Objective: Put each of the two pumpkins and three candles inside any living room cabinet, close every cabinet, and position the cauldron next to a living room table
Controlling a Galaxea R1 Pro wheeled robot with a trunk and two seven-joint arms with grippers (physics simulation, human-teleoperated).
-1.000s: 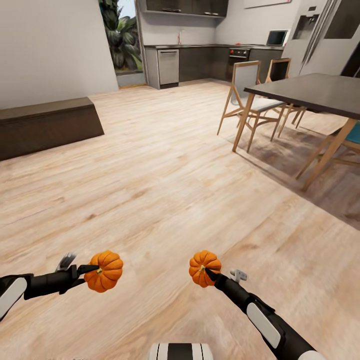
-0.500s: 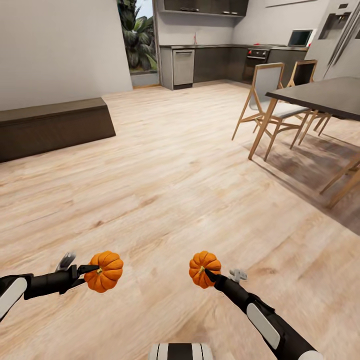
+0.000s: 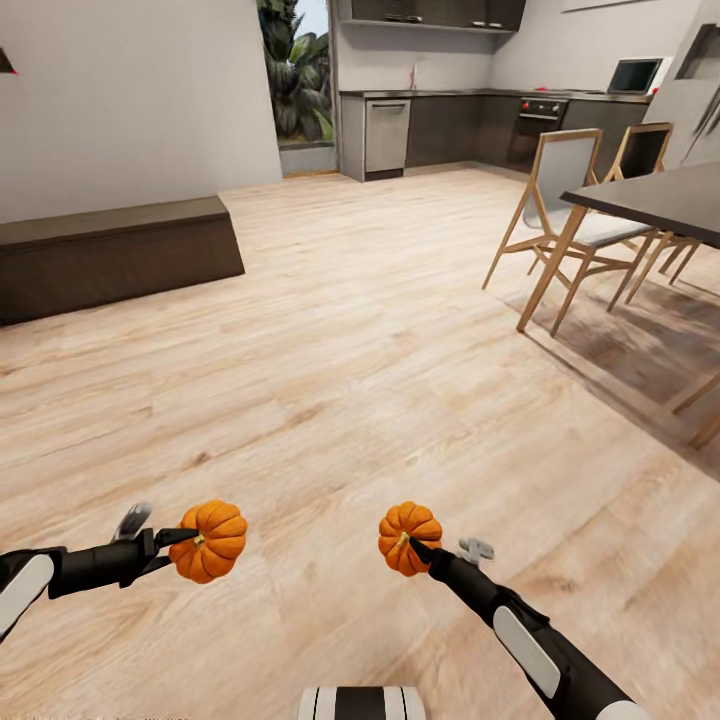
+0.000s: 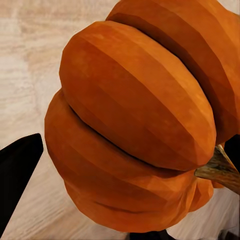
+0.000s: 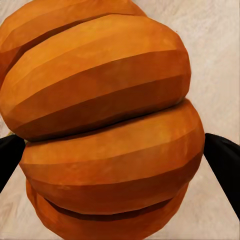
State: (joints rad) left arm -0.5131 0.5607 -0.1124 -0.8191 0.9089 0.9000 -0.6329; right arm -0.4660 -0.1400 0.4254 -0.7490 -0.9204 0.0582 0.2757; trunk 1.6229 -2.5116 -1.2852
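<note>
- The view had swung left; the cabinet (image 3: 120, 255) sat nearer centre, meaning a turn toward it.
- Left gripper (image 3: 185, 541) pinched the larger pumpkin (image 3: 208, 541); right gripper (image 3: 410, 545) pinched the smaller pumpkin (image 3: 407, 536).

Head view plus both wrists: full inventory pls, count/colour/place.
pumpkins: 2, orange; one in the left gripper at, one in the right gripper at, both held above the floor
cabinet: 1, dark brown, low, against the left wall, closed
dining table: 1, dark top, wooden legs, right edge of view
chairs: 2, wooden frames, pale seats, at the dining table
kitchen units: dark grey, along the far wall
dishwasher: 1, steel grey, at the left end of the kitchen units
floor: light wood planks
arms: 2, black with white panels; left arm, right arm
</note>
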